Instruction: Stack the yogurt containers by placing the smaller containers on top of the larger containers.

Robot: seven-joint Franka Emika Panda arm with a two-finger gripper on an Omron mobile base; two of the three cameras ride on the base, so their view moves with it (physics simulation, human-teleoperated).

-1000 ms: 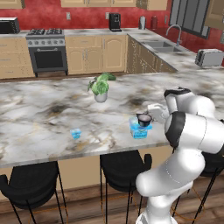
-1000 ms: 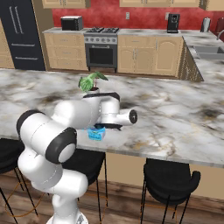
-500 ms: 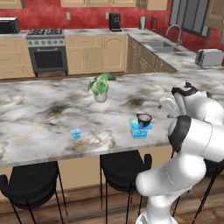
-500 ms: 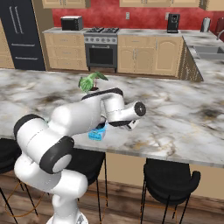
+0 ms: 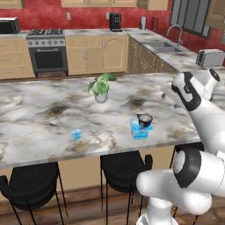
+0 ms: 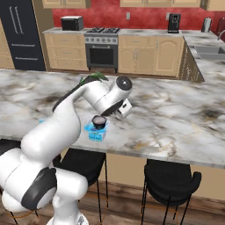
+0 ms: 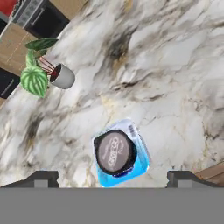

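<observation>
One dark cup already sits on the blue tub; my claw is open and empty, so I should approach the light-blue cup, left of the tub, from straight above.

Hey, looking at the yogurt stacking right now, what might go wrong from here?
1. The dark cup covers most of the blue tub, near its edges; a knock could tip it off.
2. The tiny light-blue cup sits apart on the counter, and there's little free lid left for it.
3. The open claw hangs to the right of the stack; swinging low toward that cup might clip it.
</observation>
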